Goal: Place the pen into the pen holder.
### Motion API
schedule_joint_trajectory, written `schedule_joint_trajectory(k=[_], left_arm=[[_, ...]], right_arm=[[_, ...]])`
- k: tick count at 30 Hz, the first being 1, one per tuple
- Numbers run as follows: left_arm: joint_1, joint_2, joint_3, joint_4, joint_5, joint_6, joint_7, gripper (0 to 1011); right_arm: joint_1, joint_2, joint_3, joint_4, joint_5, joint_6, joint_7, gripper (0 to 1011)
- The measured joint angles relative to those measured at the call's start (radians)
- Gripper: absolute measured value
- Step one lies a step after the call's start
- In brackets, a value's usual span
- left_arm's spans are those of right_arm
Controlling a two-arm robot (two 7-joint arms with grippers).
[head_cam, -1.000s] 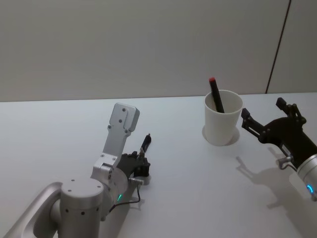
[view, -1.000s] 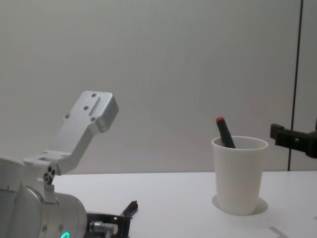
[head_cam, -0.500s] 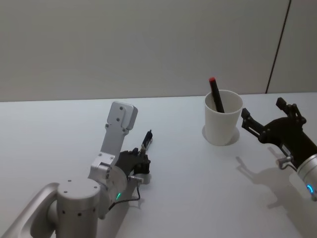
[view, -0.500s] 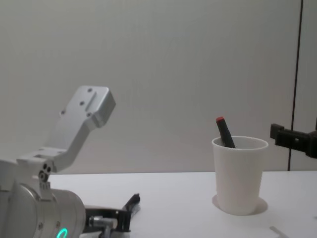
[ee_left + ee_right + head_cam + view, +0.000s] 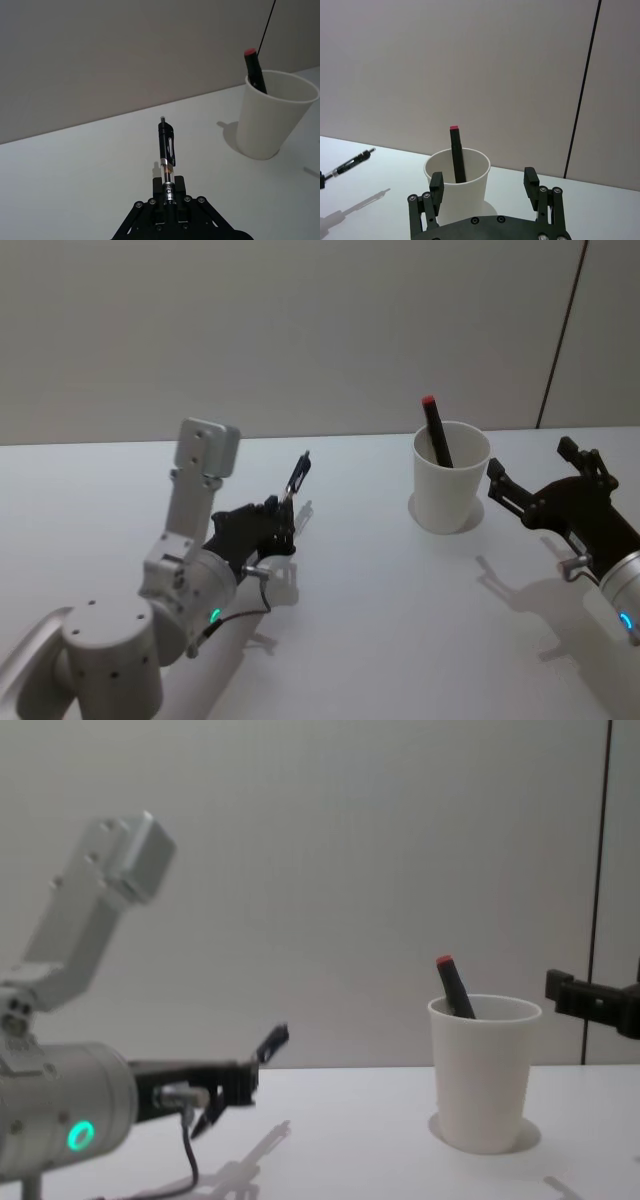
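Above the table's (image 5: 400,620) left half, the pen (image 5: 296,478) hangs clear of the surface, with its shadow lying on the white top beneath it. It is black with a clip and a silver band near the held part. Its upper end tilts up and away toward the wall, leaning a little to the right in the chest view (image 5: 270,1043). The left gripper (image 5: 280,515) has it around the middle, with both fingers closed tight on the barrel, as the left wrist view shows (image 5: 168,192), and the pen (image 5: 166,150) sticks out on both sides of them.

Well to the pen's right stands the cup (image 5: 451,480), upright on the table and apart from both arms. A black marker (image 5: 435,430) with a red cap leans inside it, its top rising above the rim (image 5: 454,988).

Just right of the cup, not touching it, the right gripper (image 5: 531,462) hovers over the table. Its fingers are spread wide and hold nothing. From the right wrist view the cup (image 5: 462,195) shows beyond the gap between those fingers, and the pen (image 5: 350,163) is small and far off.
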Motion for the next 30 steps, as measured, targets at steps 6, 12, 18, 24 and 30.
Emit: schedule_joint_trajectory(k=[6, 12, 18, 24, 30], left_arm=[[0.015, 0.031, -0.027, -0.012, -0.055, -0.101, -0.068, 130], [0.031, 0.062, -0.052, -0.019, -0.111, -0.193, -0.144, 130], [0.042, 0.086, -0.07, -0.021, -0.16, -0.267, -0.237, 130], [0.044, 0.102, -0.079, -0.021, -0.193, -0.315, -0.335, 130], [0.042, 0.11, -0.081, -0.019, -0.203, -0.335, -0.427, 130]], right_arm=[[0.0, 0.0, 0.0, 0.0, 0.0, 0.0, 0.0, 1001], [0.0, 0.0, 0.0, 0.0, 0.0, 0.0, 0.0, 1001], [0.0, 0.0, 0.0, 0.0, 0.0, 0.0, 0.0, 1002], [0.0, 0.0, 0.0, 0.0, 0.0, 0.0, 0.0, 1001], [0.0, 0.0, 0.0, 0.0, 0.0, 0.0, 0.0, 1001]])
